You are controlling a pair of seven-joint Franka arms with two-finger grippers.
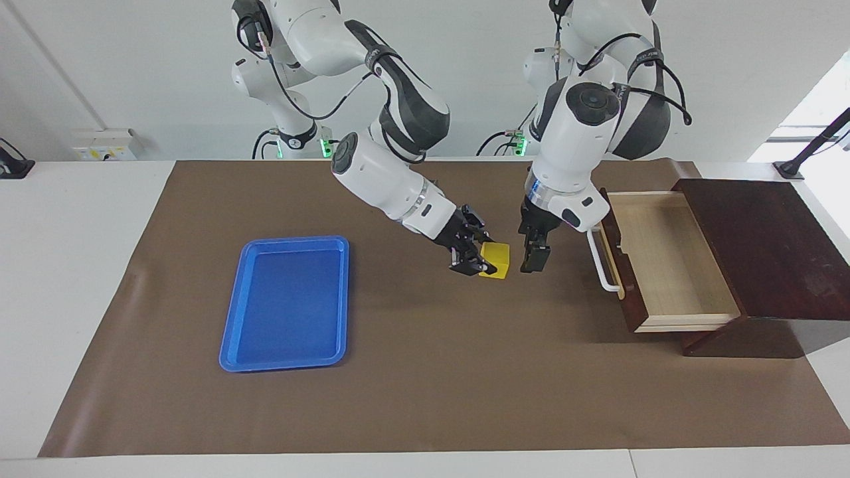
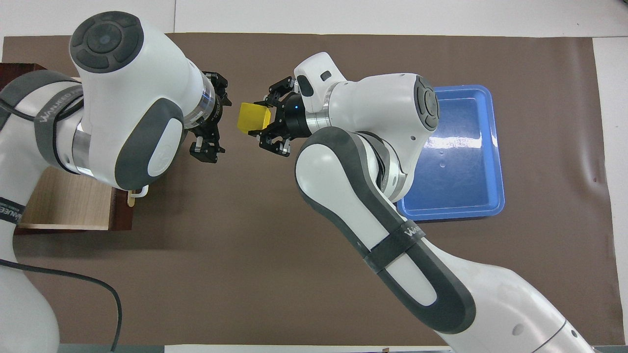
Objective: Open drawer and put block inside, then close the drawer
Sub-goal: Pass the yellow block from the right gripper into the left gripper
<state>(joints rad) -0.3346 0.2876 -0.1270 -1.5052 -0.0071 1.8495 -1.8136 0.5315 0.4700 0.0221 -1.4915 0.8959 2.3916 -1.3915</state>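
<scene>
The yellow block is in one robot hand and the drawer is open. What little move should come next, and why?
Probably the right gripper should hand the yellow block to the left gripper. The block is up over the brown mat, the drawer shows nothing inside, and it sits at the left arm's end of the table. The left gripper hangs between block and drawer, so a handover makes sense.

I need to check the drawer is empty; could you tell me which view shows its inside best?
The facing view: the open drawer shows its whole pale interior, with nothing in it. In the overhead view the left arm covers most of it, leaving only a corner of the interior visible.
</scene>
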